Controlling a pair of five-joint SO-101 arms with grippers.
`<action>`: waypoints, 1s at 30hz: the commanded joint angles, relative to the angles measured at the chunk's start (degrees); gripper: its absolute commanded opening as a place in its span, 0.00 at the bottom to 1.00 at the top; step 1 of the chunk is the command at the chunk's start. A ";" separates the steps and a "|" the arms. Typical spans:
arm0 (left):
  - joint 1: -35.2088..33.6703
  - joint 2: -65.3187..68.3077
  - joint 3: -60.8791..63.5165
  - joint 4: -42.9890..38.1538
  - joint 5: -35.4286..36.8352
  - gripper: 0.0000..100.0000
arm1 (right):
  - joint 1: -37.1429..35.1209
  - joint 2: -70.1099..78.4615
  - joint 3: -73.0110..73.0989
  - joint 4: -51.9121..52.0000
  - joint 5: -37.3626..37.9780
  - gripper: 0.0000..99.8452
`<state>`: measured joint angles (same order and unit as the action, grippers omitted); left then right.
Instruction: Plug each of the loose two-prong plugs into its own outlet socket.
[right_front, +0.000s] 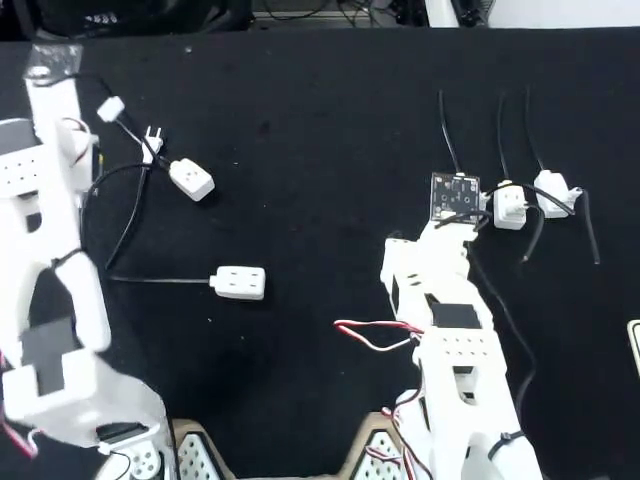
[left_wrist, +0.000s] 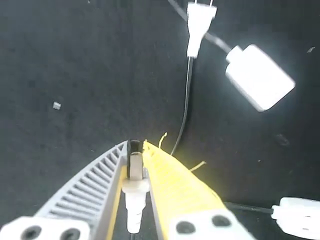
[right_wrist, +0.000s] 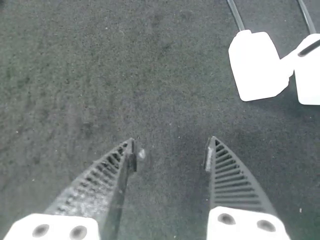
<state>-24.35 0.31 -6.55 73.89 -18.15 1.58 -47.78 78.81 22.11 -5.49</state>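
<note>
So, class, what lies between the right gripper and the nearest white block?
Only bare black table separates the right gripper from the nearest white block, as the right wrist view shows.

Even bright light, white socket (left_wrist: 259, 77) glaring, shadows v. faint

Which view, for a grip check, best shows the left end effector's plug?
Left wrist view: plug clamped close up in the left end effector. High view: too small to tell. Right wrist view: faces elsewhere.
</note>
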 joint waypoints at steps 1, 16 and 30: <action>0.57 -10.81 -2.77 0.53 -0.35 0.04 | 0.62 -1.54 -3.56 -1.23 -0.44 0.22; 29.49 -20.13 4.88 9.67 14.59 0.04 | 1.14 -1.54 -3.56 -1.23 -0.44 0.22; 48.48 -19.60 42.51 -37.63 22.24 0.14 | 1.05 -1.54 -3.47 -1.23 -0.44 0.22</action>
<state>21.36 -17.63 30.20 48.57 3.30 1.58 -47.78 78.81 22.11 -5.49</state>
